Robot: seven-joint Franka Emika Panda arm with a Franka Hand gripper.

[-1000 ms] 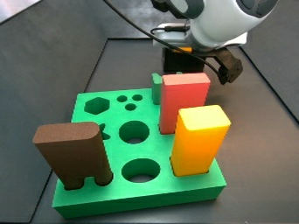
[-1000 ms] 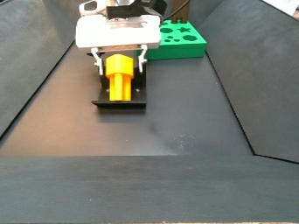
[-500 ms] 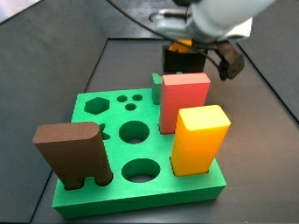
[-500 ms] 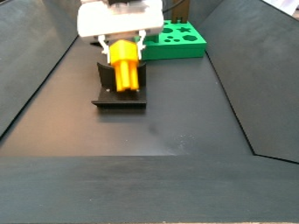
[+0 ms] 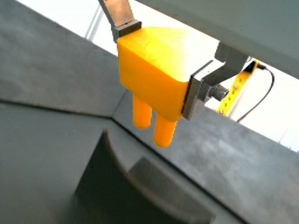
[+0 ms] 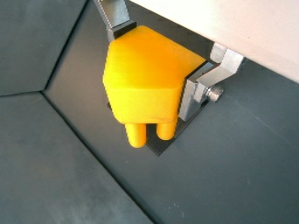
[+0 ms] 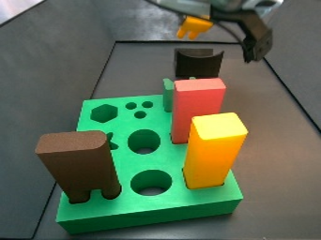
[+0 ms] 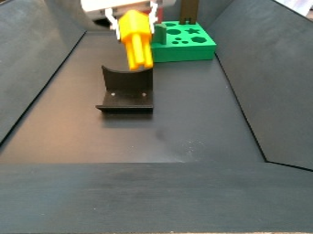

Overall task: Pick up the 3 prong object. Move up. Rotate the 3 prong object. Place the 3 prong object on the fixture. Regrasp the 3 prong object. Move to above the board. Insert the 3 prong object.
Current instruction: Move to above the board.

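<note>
**Held above fixture**

One gripper (image 6: 158, 70) clamped on one 3 prong object (image 6: 146, 79), raised clear above one fixture (image 8: 126, 88). Prongs visible in both wrist views and both side views. Board (image 7: 138, 164) with four standing blocks visible in a side view.

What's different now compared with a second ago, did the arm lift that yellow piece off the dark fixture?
Yes. The gripper, shut on the 3 prong object, has risen; the piece no longer lies on the fixture and hangs above it, clear of it, with the prongs pointing down in both wrist views. The fixture, the board and its red, yellow, brown and green blocks stayed where they were.
</note>
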